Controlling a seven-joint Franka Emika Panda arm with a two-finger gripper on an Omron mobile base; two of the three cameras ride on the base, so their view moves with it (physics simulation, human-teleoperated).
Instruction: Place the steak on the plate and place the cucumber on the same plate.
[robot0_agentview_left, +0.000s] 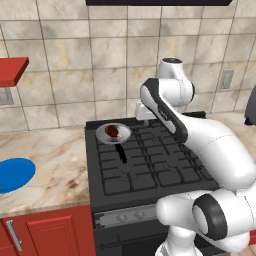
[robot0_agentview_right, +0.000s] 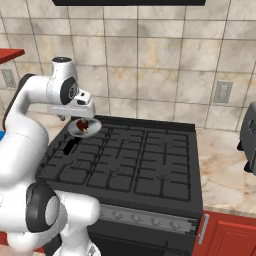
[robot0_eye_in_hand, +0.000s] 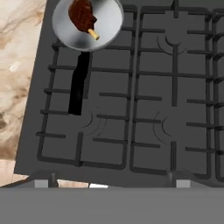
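The steak (robot0_agentview_left: 113, 131) is a reddish-brown chunk lying in a small grey frying pan (robot0_agentview_left: 122, 135) on the stove's back-left burner. The hand view has the steak (robot0_eye_in_hand: 82, 15) at its top left, with the pan's black handle (robot0_eye_in_hand: 79, 84) pointing toward the stove's front. The blue plate (robot0_agentview_left: 13, 174) lies flat on the counter left of the stove, cut by the picture's edge. My gripper (robot0_agentview_right: 77, 116) hangs open high above the front of the stove, short of the pan, with nothing between its fingers. The cucumber is out of view.
The black stove (robot0_agentview_left: 150, 165) has raised grates over all its burners. Marble counter (robot0_agentview_left: 55, 160) runs left of it and counter (robot0_agentview_right: 225, 160) right of it. A dark appliance (robot0_agentview_right: 249, 135) stands at the far right. A red shelf (robot0_agentview_left: 12, 70) juts out on the left wall.
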